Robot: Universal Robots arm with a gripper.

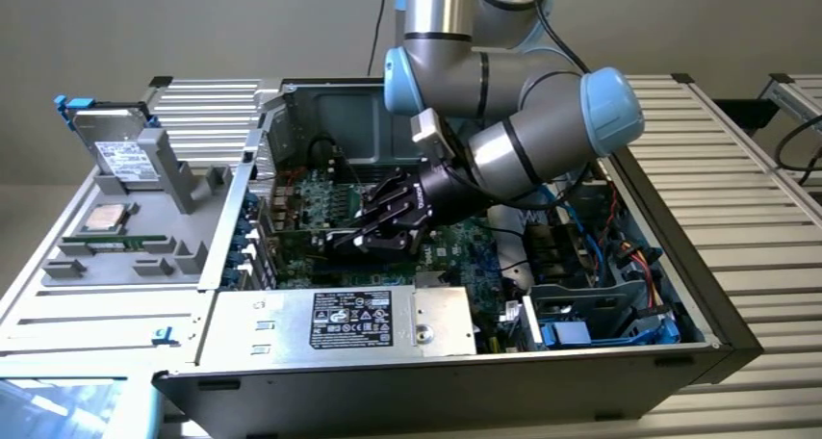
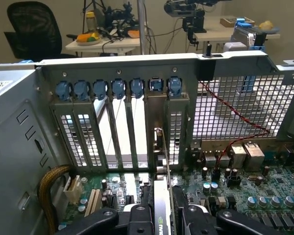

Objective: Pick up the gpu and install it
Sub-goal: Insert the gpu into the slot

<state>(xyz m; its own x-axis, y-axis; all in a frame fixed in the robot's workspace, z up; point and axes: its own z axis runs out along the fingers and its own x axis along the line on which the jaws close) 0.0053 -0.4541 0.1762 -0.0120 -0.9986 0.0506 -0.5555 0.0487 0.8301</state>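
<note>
The end effector (image 2: 159, 218) is pinching the gpu (image 2: 161, 196) edge-on between its black fingers (image 2: 137, 218), holding the card upright over the motherboard (image 2: 245, 191) with its silver bracket end near the open slot in the computer case's rear wall (image 2: 137, 61). If the card is sitting tilted or slightly beside its connector, pressing down is likely to jam the bracket against the neighbouring slot covers (image 2: 78, 132) or strain the board. Crowding the approach are the power supply (image 1: 346, 319), the red wire (image 2: 235, 120), capacitors (image 2: 208, 186) and the braided cable (image 2: 46, 196).
</note>
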